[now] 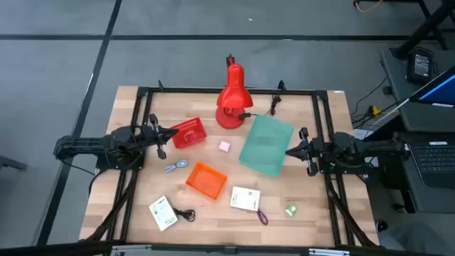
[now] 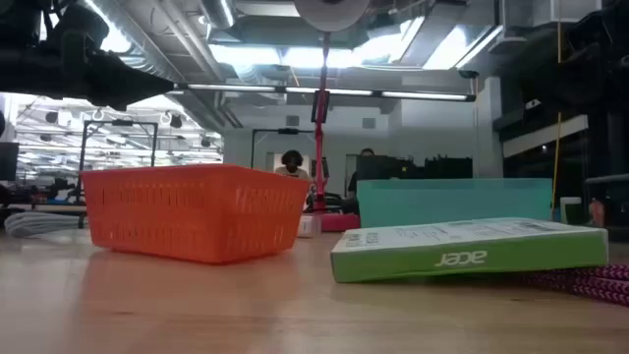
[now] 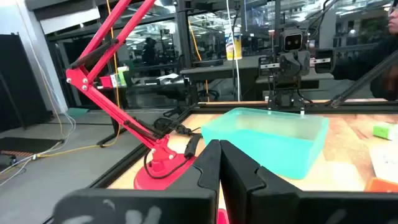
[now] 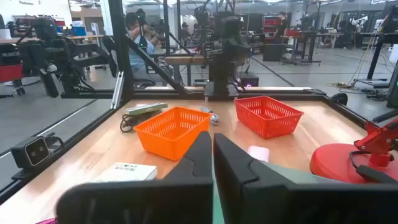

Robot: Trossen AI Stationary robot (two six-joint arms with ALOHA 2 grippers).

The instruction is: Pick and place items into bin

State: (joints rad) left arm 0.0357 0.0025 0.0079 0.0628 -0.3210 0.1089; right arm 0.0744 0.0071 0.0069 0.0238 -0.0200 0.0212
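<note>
Wooden and framed by black rails, the surface [image 1: 298, 220] carries every item loose; we find nothing inside the bins. We locate the left gripper [image 1: 173, 132] at the left side, just beside the red basket [image 1: 188, 133]; its fingers [image 3: 205, 168] are pressed together and hold nothing. We locate the right gripper [image 1: 289, 151] at the right side, at the edge of the teal bin [image 1: 266, 144]; its fingers [image 4: 199, 158] are likewise closed and empty.

Item positions, as seen from above:
- pink cube [image 1: 225, 146]: between the red basket and the teal bin, touching neither;
- blue-silver piece [image 1: 175, 166]: near the orange basket [image 1: 207, 180], on its left;
- first white card [image 1: 163, 212]: near the front edge, left of centre;
- black cable [image 1: 186, 214]: just beside that card, on its right;
- second white card [image 1: 245, 199]: right of the orange basket, towards the front;
- purple strap [image 1: 261, 216]: at the front corner of the second card;
- green piece [image 1: 291, 210]: towards the front right, apart from the rest.

We note the red lamp [image 1: 232, 99] standing at the back centre, to the left of the teal bin; its base sits near the bin's back corner. From surface height we see the orange basket on the left, with the second card, a green-edged box, lying flat on the right.
</note>
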